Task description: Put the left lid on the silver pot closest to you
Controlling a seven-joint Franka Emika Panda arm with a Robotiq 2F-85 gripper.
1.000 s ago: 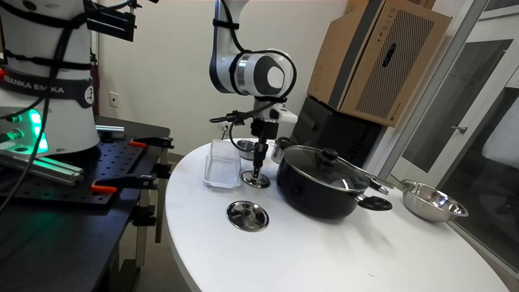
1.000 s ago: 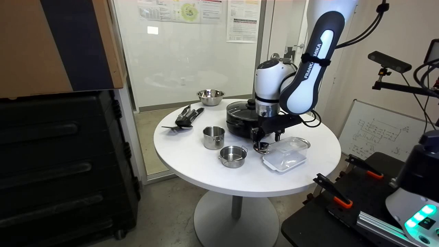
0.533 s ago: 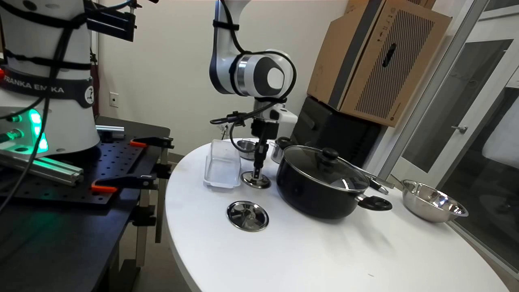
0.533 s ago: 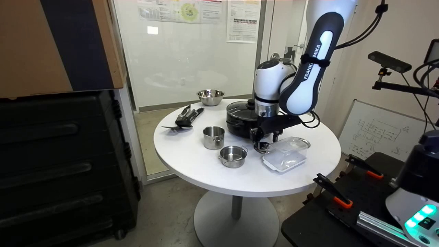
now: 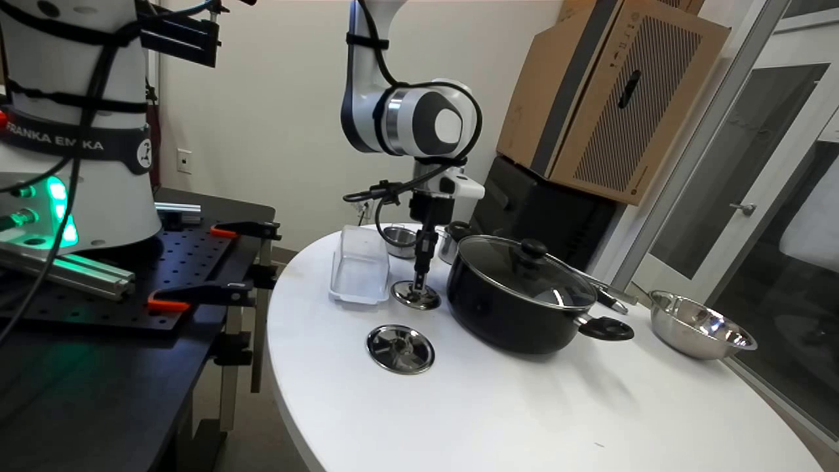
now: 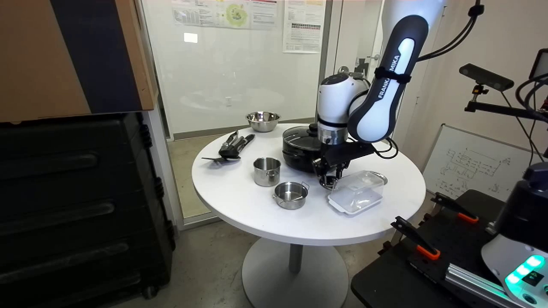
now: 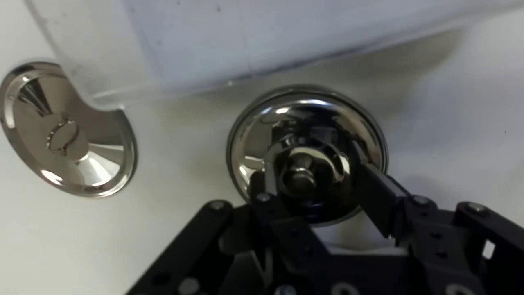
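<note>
The left lid, a small round shiny silver lid with a knob, lies on the table right under my gripper; it shows in both exterior views (image 5: 427,301) (image 6: 329,184) and the wrist view (image 7: 303,102). My gripper (image 7: 311,166) points straight down over it, also in both exterior views (image 5: 419,286) (image 6: 331,176). Its fingers stand apart on either side of the knob, with a gap still showing; finger contact with the lid is too dark to tell. A second silver lid (image 5: 400,349) lies apart, also in the wrist view (image 7: 94,139). The short silver pot (image 6: 291,205) stands open.
A clear plastic container (image 6: 357,194) stands close beside the lid, also in the wrist view (image 7: 245,41). The big black pot (image 5: 518,328) is on the other side. A taller silver pot (image 6: 266,177), utensils (image 6: 233,149) and a steel bowl (image 6: 262,125) share the round table (image 5: 524,419).
The gripper's fingers have come closer together. The gripper has moved slightly down and right in an exterior view, and the lid under it has shifted slightly the same way.
</note>
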